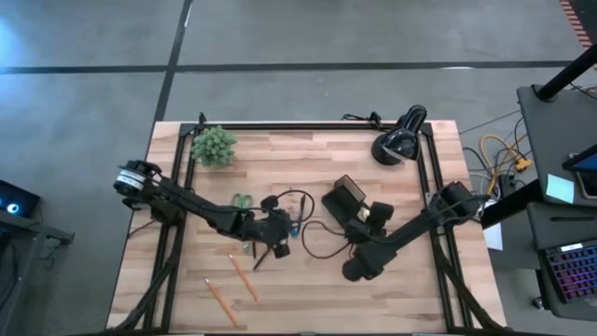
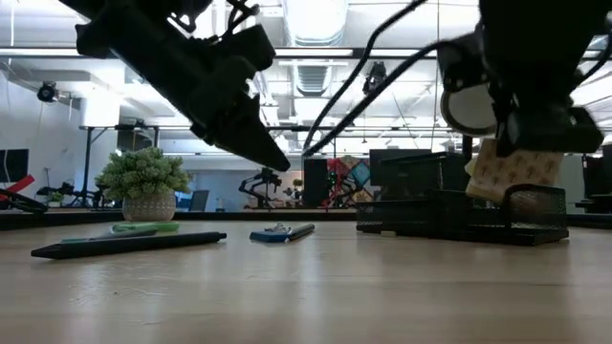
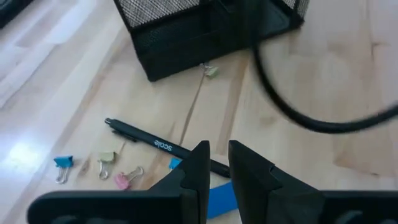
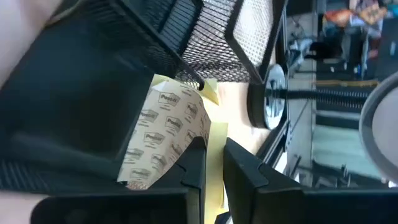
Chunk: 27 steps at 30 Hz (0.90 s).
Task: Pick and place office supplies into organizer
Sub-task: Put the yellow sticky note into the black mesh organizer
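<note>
My right gripper (image 4: 214, 146) is shut on a yellow sticky-note pad (image 2: 514, 170) and holds it over the black mesh organizer (image 2: 449, 215) at the table's middle right. My left gripper (image 3: 216, 155) hangs slightly open and empty above a small blue piece (image 3: 219, 198) and a dark pen (image 3: 158, 144), both lying flat on the table. The green-handled scissors (image 1: 242, 201) lie behind the left arm. Two orange pencils (image 1: 244, 278) and another dark pen (image 1: 261, 257) lie nearer the front edge. My right gripper pinches the sticky-note pad between its two fingers, on the yellow edge (image 4: 215, 171), with the printed backing sheet (image 4: 163, 138) showing beside one finger. The fingers come slanting down from above. The pad hangs tilted below them at the organizer's mesh compartment (image 2: 535, 205); whether it touches the mesh I cannot tell.
Small binder clips (image 3: 107, 158) lie on the table by the pen. A green potted plant (image 1: 215, 147) stands at the back left and a black desk lamp (image 1: 401, 136) at the back right. Black cables (image 1: 312, 233) loop across the table's middle.
</note>
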Each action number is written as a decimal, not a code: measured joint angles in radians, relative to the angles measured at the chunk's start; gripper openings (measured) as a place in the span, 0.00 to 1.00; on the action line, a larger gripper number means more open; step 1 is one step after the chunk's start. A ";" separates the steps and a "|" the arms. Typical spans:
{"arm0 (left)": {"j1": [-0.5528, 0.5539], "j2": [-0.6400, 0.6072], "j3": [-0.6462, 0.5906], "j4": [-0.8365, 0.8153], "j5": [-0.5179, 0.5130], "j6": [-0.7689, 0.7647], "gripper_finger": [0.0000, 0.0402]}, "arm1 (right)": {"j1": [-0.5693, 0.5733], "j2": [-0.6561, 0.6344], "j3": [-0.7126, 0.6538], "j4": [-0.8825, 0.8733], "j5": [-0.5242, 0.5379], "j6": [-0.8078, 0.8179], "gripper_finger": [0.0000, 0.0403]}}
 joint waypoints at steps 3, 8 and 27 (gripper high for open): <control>0.000 0.011 0.000 0.000 0.000 -0.003 0.11 | -0.028 0.000 -0.028 0.037 -0.010 0.028 0.07; 0.000 0.027 -0.003 -0.003 0.008 -0.006 0.11 | -0.057 0.000 -0.050 0.171 -0.051 -0.021 0.07; -0.001 0.031 -0.006 -0.005 0.105 -0.008 0.11 | -0.069 -0.001 -0.066 0.447 -0.173 0.016 0.14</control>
